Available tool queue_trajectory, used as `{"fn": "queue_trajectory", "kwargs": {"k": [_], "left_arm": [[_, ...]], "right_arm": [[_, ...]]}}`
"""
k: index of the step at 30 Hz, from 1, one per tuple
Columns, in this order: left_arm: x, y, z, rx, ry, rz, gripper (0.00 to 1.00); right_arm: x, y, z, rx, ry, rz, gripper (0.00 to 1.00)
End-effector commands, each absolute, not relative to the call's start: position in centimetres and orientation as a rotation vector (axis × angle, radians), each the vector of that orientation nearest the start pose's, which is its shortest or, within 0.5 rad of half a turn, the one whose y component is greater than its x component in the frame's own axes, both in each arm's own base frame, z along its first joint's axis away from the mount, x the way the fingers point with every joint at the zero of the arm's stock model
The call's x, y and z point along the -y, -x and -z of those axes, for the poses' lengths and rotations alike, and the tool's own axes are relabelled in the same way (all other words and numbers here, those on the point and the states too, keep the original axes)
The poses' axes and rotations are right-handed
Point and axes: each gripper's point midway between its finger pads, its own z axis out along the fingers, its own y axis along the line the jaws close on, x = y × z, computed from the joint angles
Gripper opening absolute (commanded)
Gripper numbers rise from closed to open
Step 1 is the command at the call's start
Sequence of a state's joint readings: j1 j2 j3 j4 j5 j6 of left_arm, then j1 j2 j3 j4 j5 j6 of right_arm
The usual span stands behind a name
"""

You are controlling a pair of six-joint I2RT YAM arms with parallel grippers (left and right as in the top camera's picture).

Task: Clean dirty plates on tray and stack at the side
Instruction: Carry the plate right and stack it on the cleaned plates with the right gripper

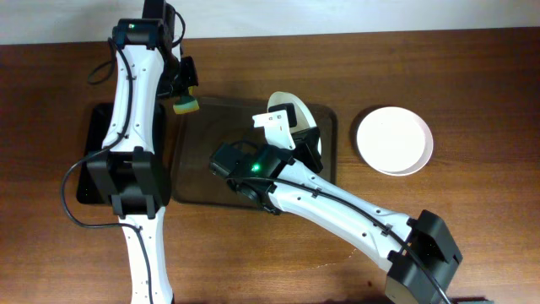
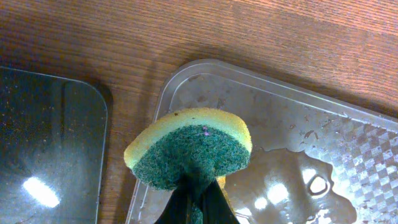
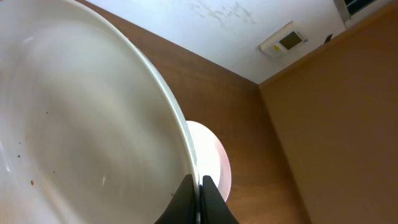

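My right gripper (image 1: 285, 128) is shut on the rim of a white dirty plate (image 1: 285, 103) and holds it tilted on edge above the back of the brown tray (image 1: 201, 165). In the right wrist view the jaws (image 3: 199, 186) pinch the rim, and the plate's face (image 3: 81, 130) shows small brown specks. My left gripper (image 1: 184, 89) is shut on a yellow and green sponge (image 1: 186, 105) over the tray's back left corner. In the left wrist view the sponge (image 2: 189, 146) hangs above the wet tray (image 2: 292, 118). A white plate (image 1: 394, 140) lies on the table right of the tray.
A glossy black tray (image 1: 91, 160) lies left of the brown tray, partly under my left arm; it also shows in the left wrist view (image 2: 46, 143). Water pools on the brown tray's floor. The white plate on the table shows behind the held plate (image 3: 214, 163).
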State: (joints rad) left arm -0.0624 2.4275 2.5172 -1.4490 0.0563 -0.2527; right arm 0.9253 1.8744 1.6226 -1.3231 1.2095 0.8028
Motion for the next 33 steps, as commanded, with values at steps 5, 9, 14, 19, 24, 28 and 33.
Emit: {"fn": "queue_trajectory", "kwargs": {"k": [5,9,14,19,24,28,33], "left_arm": [[4.2,-51.0,-13.7,-2.907,0.244,0.132,0.01],[4.2,-51.0,-13.6,-2.907,0.244,0.132,0.01],[4.1,-50.9,-13.6,-2.91,0.245,0.131,0.01],[4.2,-51.0,-13.7,-2.907,0.244,0.132,0.01],[4.0,-51.0,-13.7,-2.907,0.234,0.121,0.01],[3.8,-51.0,-13.6,-2.905,0.237,0.098,0.01],[3.7,-51.0,-13.6,-2.905,0.235,0.092,0.01]], "right_arm": [[-17.9,-33.8,-23.7,-2.038,0.05,0.867,0.04],[-17.6,-33.5,-20.8,-2.221,-0.019,0.76,0.04],[-15.6,-34.5,-18.9,-2.469,-0.084,0.588,0.04],[-14.2,-36.7,-22.7,-2.517,-0.155,0.163,0.04],[-1.2,-38.8,-22.8,-2.552,-0.527,0.099,0.04],[7.4,-39.0,-19.7,-2.611,-0.695,0.215,0.04],[11.6,-38.8,-13.6,-2.741,-0.841,0.28,0.04]]}}
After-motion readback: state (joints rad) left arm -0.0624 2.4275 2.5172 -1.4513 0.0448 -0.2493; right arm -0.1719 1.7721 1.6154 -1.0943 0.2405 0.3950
